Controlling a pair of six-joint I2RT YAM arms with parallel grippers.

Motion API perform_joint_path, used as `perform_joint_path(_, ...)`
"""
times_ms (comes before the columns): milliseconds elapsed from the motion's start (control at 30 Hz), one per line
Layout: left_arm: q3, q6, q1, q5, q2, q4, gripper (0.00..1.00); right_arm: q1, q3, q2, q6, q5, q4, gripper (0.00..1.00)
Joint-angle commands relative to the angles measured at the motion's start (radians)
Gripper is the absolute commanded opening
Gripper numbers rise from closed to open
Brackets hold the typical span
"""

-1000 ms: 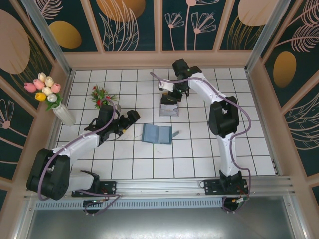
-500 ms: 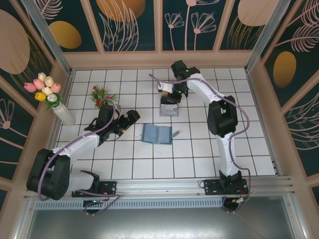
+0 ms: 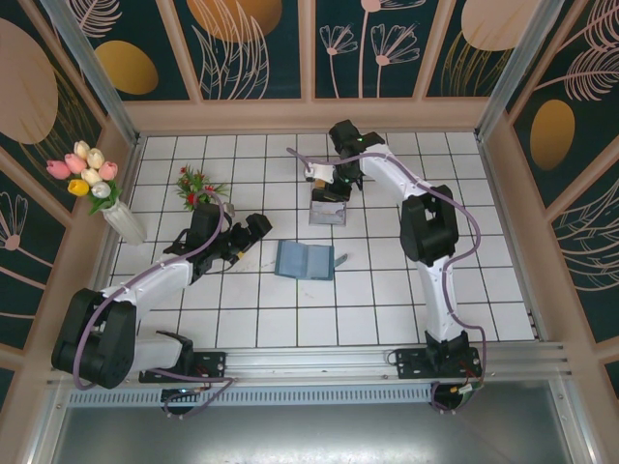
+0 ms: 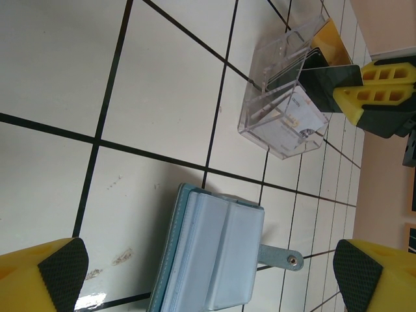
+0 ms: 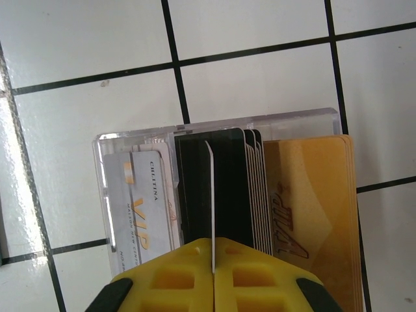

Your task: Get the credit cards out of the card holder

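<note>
**Operator:** Where is the card holder?

**Robot:** The card holder (image 3: 305,259) lies open near the middle of the white tiled table (image 3: 387,309), seen from the top camera. Its pale blue inside faces are up, and its snap tab (image 3: 340,258) points toward 3 o'clock. I cannot tell whether any cards sit in it.

**Operator:** And your left gripper?

**Robot:** My left gripper (image 3: 253,232) sits at the holder's 9 o'clock, near it but not touching. Its fingers are spread wide. From my left wrist camera, one black pad (image 4: 62,270) shows in each lower corner, and the holder lies on the tiles beyond them.

**Operator:** The right one?

**Robot:** My right gripper (image 5: 213,260) is at the holder's 12 o'clock, above the clear stand (image 3: 327,211). Its yellow fingers are pressed together on a credit card (image 5: 212,195). My right wrist camera sees that card edge-on as a thin pale line. Its free end reaches over the black cards (image 5: 231,188) standing in the stand.

**Operator:** What else is in the stand?

**Robot:** From that wrist camera, a white VIP card (image 5: 140,208) is at 9 o'clock of the black ones. Gold cards (image 5: 312,201) are at 3 o'clock.
</note>
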Motion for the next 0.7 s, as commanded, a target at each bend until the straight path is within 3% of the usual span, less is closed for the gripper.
perform_joint_path(0,0.02,0.006,0.005,0.024,-0.006,0.023,0.99,0.008,-0.009,0.021,0.002,0.042,0.018,0.1)
perform_joint_path(233,0.015,0.005,0.005,0.026,-0.011,0.029,0.99,0.019,-0.007,0.021,0.007,0.072,0.033,0.14)
perform_joint_path(400,0.012,0.004,0.005,0.027,-0.014,0.031,0.99,0.019,0.017,0.02,0.03,0.072,0.024,0.23)
perform_joint_path(667,0.009,0.002,0.005,0.03,-0.014,0.038,0.99,0.019,0.023,-0.007,0.048,0.083,0.037,0.23)
